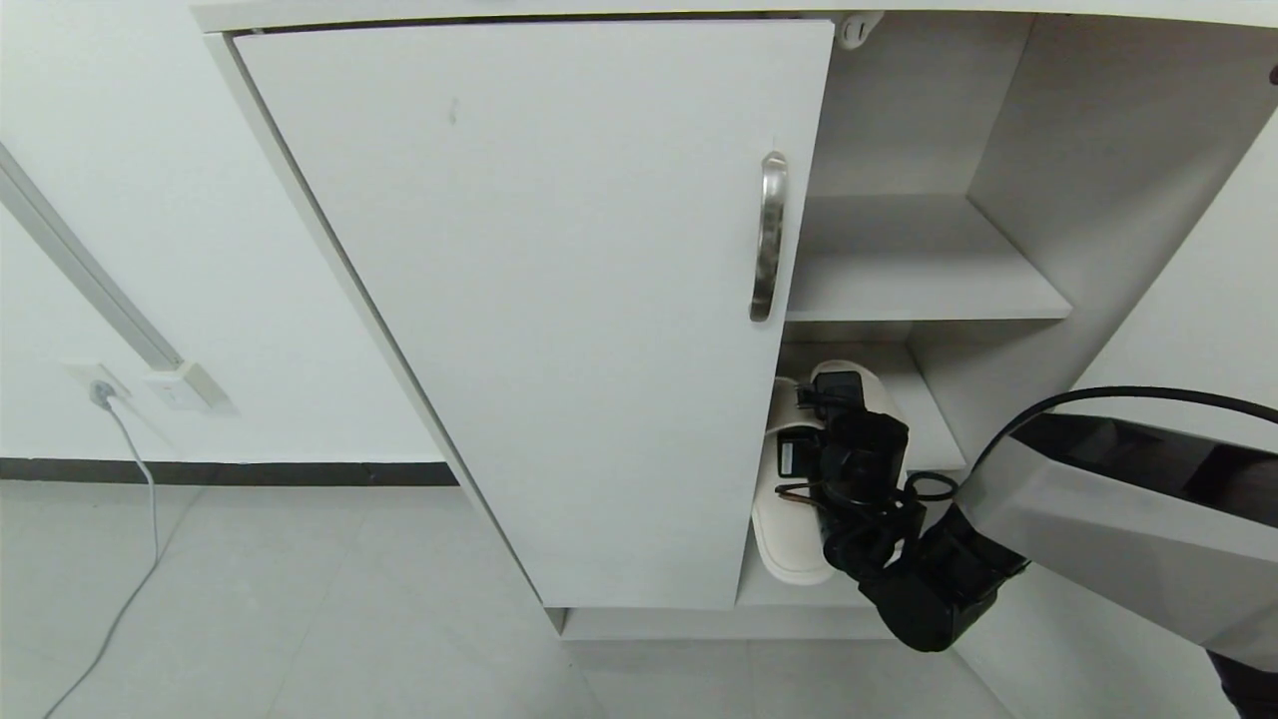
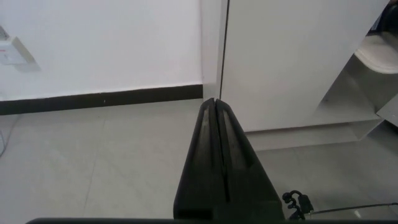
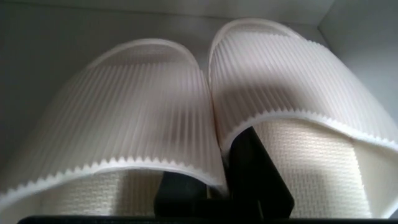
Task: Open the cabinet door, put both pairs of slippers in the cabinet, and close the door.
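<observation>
A pair of white ribbed slippers (image 1: 789, 544) is held side by side at the lower shelf (image 1: 761, 591) of the white cabinet, heels jutting out, toes pointing inward. My right gripper (image 1: 827, 397) is inside the open right compartment, shut on the slippers' adjoining inner edges. In the right wrist view its dark fingers (image 3: 258, 165) sit under the straps of the left slipper (image 3: 140, 93) and the right slipper (image 3: 280, 68). My left gripper (image 2: 216, 102) is shut and empty, held low over the floor in front of the cabinet; one slipper (image 2: 380, 53) shows beyond it.
The cabinet's left door (image 1: 539, 300) is shut, with a metal handle (image 1: 768, 235) at its right edge. A bare middle shelf (image 1: 899, 260) sits above the slippers. A white panel (image 1: 1213, 300) stands at the far right. A wall socket with cable (image 1: 100, 391) is at the left.
</observation>
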